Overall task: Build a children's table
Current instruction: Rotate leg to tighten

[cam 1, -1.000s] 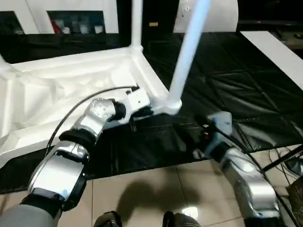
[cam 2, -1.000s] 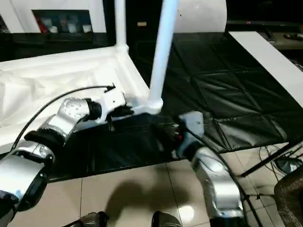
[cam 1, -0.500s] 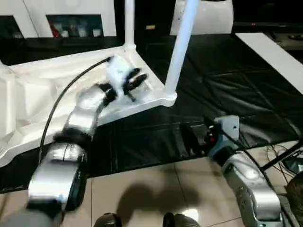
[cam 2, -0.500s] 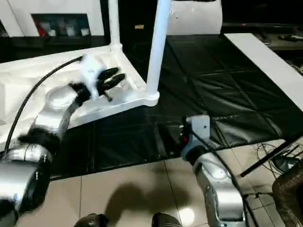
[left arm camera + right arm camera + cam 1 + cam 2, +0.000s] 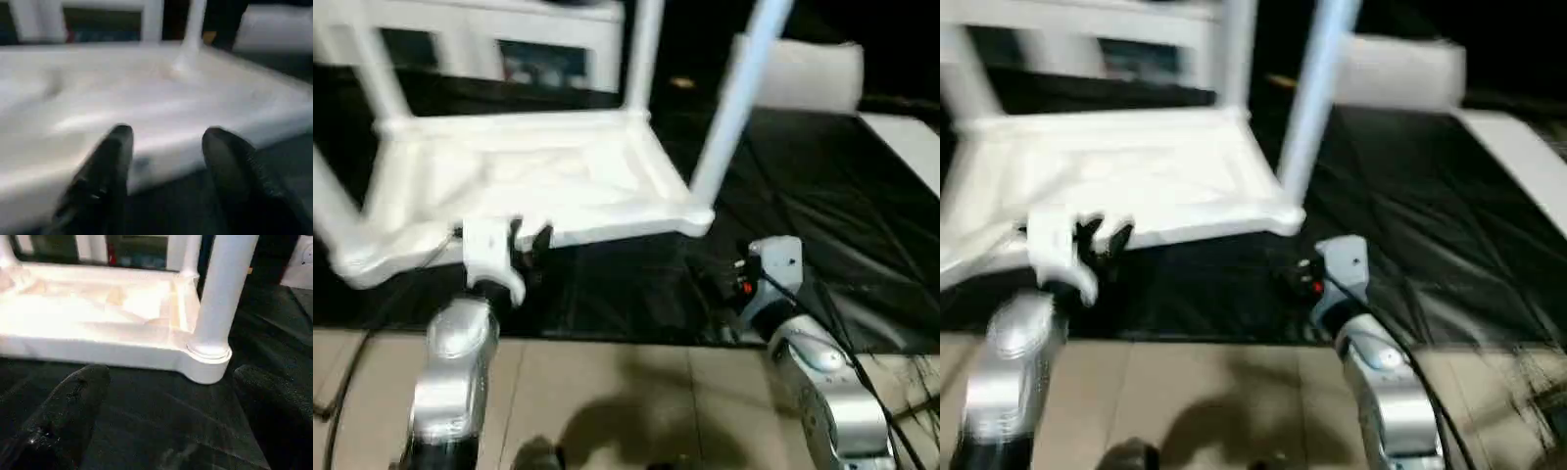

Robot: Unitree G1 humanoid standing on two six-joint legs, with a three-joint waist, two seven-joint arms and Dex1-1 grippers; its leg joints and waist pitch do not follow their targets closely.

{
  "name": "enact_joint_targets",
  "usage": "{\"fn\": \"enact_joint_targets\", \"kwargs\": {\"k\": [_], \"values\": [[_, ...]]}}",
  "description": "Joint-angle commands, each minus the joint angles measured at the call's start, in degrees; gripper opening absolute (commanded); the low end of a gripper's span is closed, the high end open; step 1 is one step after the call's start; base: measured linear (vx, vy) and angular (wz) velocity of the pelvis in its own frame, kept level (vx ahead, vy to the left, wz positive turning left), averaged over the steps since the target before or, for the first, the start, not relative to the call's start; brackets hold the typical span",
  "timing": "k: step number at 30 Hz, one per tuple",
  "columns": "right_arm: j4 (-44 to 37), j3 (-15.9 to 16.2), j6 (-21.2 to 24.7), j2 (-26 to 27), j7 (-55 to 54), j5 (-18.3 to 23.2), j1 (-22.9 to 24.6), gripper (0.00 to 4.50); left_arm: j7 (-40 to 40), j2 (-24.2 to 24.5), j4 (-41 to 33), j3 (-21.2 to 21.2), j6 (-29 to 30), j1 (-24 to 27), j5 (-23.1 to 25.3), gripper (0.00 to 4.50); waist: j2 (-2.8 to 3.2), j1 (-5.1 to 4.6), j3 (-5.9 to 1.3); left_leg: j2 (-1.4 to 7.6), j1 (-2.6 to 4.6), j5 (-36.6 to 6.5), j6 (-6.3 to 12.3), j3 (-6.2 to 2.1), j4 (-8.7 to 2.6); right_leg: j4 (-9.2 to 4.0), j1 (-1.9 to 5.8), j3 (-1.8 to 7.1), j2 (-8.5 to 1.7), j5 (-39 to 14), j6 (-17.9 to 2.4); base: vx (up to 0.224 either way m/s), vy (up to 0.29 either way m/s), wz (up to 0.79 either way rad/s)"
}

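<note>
**End effectors off the work, legs up**

End effectors first, from the left eye view. My left end effector hangs at the near edge of the tabletop, black fingers parted, nothing between them. My right end effector sits over the black mat, low, just short of the near right corner. Left forearm runs straight up from the picture's lower edge; right forearm angles in from the lower right.

The tabletop lies upside down on the mat, ribbed side up, so the corner sockets face upward to take legs. A leg rises from the near right socket, leaning slightly; a second leg stands at the far right corner. More white uprights show along the left side, too blurred to count. My guess: the build is mostly done.

Right eye view: same layout. A white pillow-like block lies beyond the legs, a flat white strip off to the right, both apart from the table.

Left wrist view: my two fingers are spread, the tabletop's rim just ahead of them, not touched.

Right wrist view: fingers spread wide, empty. The near right leg sits seated in its round socket, straight ahead, well placed for a check or press.
</note>
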Motion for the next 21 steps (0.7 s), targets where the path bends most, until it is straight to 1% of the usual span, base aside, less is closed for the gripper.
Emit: {"fn": "enact_joint_targets", "kwargs": {"k": [1,2,3,4,5,6,7,8,9,10,11,12,13,14,15,16,17,18,19,20,21], "values": [[0.5,-1.4,1.0,0.6,-1.6,1.2,0.2,4.5,2.0,-0.2,-3.2,-0.7,2.3,0.2,1.0,2.8,-0.39,1.1,-2.83,3.78,0.06,-10.9,1.07,-1.53,-3.43,-10.38,4.93,11.46,-12.64,-45.7,-3.0,-0.04,0.018,0.28],[0.4,-1.9,3.8,0.5,-1.5,2.1,0.2,4.5,3.7,-0.1,-5.5,-0.7,6.4,1.4,1.9,2.93,0.61,1.47,-3.3,5.3,3.89,-8.9,3.25,-0.93,-8.81,-8.99,4.28,8.02,-7.67,-32.3,-9.5,-0.04,0.018,0.28],[0.4,-1.9,3.8,0.5,-1.5,2.1,0.2,4.5,3.7,-0.1,-5.5,-0.7,6.4,1.4,1.9,3.04,3.13,-0.37,-3.69,7.98,7.04,-4.6,4.6,-1.79,-12.92,-3.66,0.84,4.17,0.29,-12.9,-9.9,-0.07,0.039,0.27],[0.2,-1.8,5.0,0.4,-1.3,2.3,0.3,4.5,4.0,0.0,-6.0,-0.7,7.1,1.8,2.2,3.09,3.1,-1.98,-3.31,8.77,6.35,-3.4,5.29,-2.57,-13.78,-1.67,0.46,3.84,1.5,-7.2,-8.5,-0.062,0.066,0.14],[-0.7,-1.3,5.4,-0.2,-0.6,2.4,1.0,4.5,4.5,0.2,-6.8,-0.7,7.9,2.2,2.9,3.24,3.23,-2.12,-3.59,8.63,5.7,-6.7,5.28,-2.27,-13.42,-2.12,1.0,4.83,0.93,-2.9,-8.0,-0.062,0.066,0.14],[-1.2,-1.0,5.1,-0.4,-0.5,2.2,1.5,4.5,4.4,0.0,-7.4,-0.6,7.9,2.4,2.7,3.24,2.98,-2.01,-3.19,7.71,4.84,-13.6,3.25,-1.51,-13.58,-3.68,2.15,6.17,-0.48,-4.5,-8.3,-0.046,0.064,0.03],[-1.4,-0.8,4.9,-0.4,-0.6,2.2,1.6,4.5,4.3,-0.2,-7.7,-0.6,8.0,2.5,2.6,3.38,2.34,-2.12,-3.0,7.06,4.26,-16.9,2.26,-1.06,-13.61,-4.54,2.68,6.74,-1.21,-8.1,-8.1,-0.075,0.022,0.01],[-1.7,-0.6,4.5,-0.5,-0.7,1.9,2.0,4.5,3.4,0.0,-8.3,-0.9,8.0,2.7,2.1,3.48,2.36,-1.69,-2.65,6.29,4.37,-23.2,0.05,-0.55,-13.61,-5.89,2.49,7.19,-2.0,-18.6,-7.1,-0.075,0.022,0.01],[-2.0,-0.6,4.2,-0.4,-0.7,2.0,2.4,4.5,3.0,0.3,-8.7,-1.5,8.0,3.0,2.3,3.54,2.1,-1.8,-2.57,5.91,4.82,-27.4,-1.63,-0.39,-13.39,-7.14,1.91,7.15,-2.28,-27.1,-5.1,-0.071,0.002,0.02],[-2.2,-0.5,3.9,-0.2,-0.5,2.1,2.7,4.5,2.5,0.8,-8.9,-2.0,7.4,3.1,2.3,3.63,2.33,-1.82,-2.57,5.78,4.95,-28.2,-1.94,-0.4,-13.36,-7.55,1.7,7.12,-2.39,-29.4,-4.2,0.0,0.0,0.0],[-2.5,-0.5,3.8,-0.1,-0.5,2.2,3.1,4.5,2.4,1.1,-9.4,-2.4,7.5,3.4,2.1,3.63,1.75,-2.47,-2.85,5.6,4.32,-27.0,-1.59,-0.49,-13.4,-7.82,1.86,7.06,-2.39,-31.1,-2.8,0.0,0.0,0.0],[-2.8,-0.3,3.6,0.0,-0.6,2.1,3.4,4.5,2.3,1.1,-9.8,-2.4,7.3,3.5,1.4,3.76,1.81,-2.6,-2.91,5.58,4.04,-26.5,-1.3,-0.53,-13.42,-7.89,1.94,6.99,-2.43,-31.8,-2.3,0.0,0.0,0.0],[-2.9,-0.3,3.6,0.0,-0.7,2.0,3.6,4.5,2.3,1.1,-10.0,-2.5,7.3,3.6,1.1,3.9,1.71,-2.71,-2.89,5.54,3.83,-25.8,-1.07,-0.5,-13.37,-8.13,2.01,6.95,-2.57,-32.8,-1.8,0.0,0.0,0.0],[-3.3,0.0,3.3,0.0,-1.1,1.7,4.2,4.5,2.1,1.0,-10.5,-2.2,7.4,3.6,0.2,3.99,1.99,-2.81,-2.92,5.4,3.79,-25.2,-0.86,-0.48,-13.28,-8.41,2.01,6.77,-2.74,-34.7,-1.3,0.0,0.0,0.0],[-3.4,-0.1,3.3,0.1,-1.4,1.7,4.5,4.5,2.4,0.7,-10.7,-1.7,8.0,3.4,-0.3,4.03,1.86,-3.13,-2.83,5.28,4.42,-27.8,-1.07,-0.4,-13.21,-9.04,1.89,6.14,-2.66,-38.9,-0.1,0.0,0.0,0.0],[-3.5,-0.1,3.3,0.1,-1.6,1.7,4.6,4.5,2.6,0.3,-10.9,-1.2,8.5,3.2,-0.7,4.03,1.93,-3.37,-2.86,5.25,4.92,-29.5,-1.2,-0.42,-13.19,-9.31,1.87,5.65,-2.48,-40.6,0.3,0.0,0.0,0.0],[-3.6,-0.1,3.2,0.0,-1.6,1.7,4.7,4.5,2.6,-0.1,-11.0,-0.7,8.8,3.0,-1.5,4.22,2.27,-4.26,-2.78,5.5,5.99,-34.8,-0.93,-0.56,-13.42,-9.8,2.25,3.97,-1.73,-41.4,0.1,0.0,0.0,0.0],[-3.6,0.0,3.2,-0.1,-1.6,1.7,4.6,4.5,2.6,-0.1,-11.0,-0.7,8.7,3.0,-1.4,4.22,2.59,-4.61,-2.5,5.78,6.38,-37.7,-0.76,-0.64,-13.63,-10.02,2.36,3.03,-1.26,-41.5,0.2,0.0,0.0,0.0],[-3.6,0.0,3.2,-0.1,-1.6,1.7,4.6,4.5,2.6,-0.1,-11.0,-0.7,8.7,3.1,-1.4,4.42,2.85,-5.14,-2.19,6.19,6.71,-40.9,-0.74,-0.74,-14.02,-10.05,2.62,1.86,-0.68,-41.1,0.6,0.0,0.0,0.0],[-3.8,0.1,3.2,-0.3,-1.6,1.7,4.6,4.5,2.3,0.2,-11.0,-0.9,8.6,3.3,-1.1,4.42,4.02,-5.62,-1.55,7.94,5.94,-49.3,-1.08,-0.79,-17.27,-6.18,4.68,0.41,1.15,-34.2,0.4,0.0,0.0,0.0],[-3.8,0.1,3.2,-0.4,-1.5,1.7,4.6,4.5,2.2,0.3,-11.0,-1.0,8.6,3.5,-0.9,4.46,4.56,-4.06,-1.51,9.54,3.7,-55.8,-0.68,0.24,-21.51,4.08,7.53,1.04,2.51,-15.8,-0.8,0.0,0.0,0.0]]}}
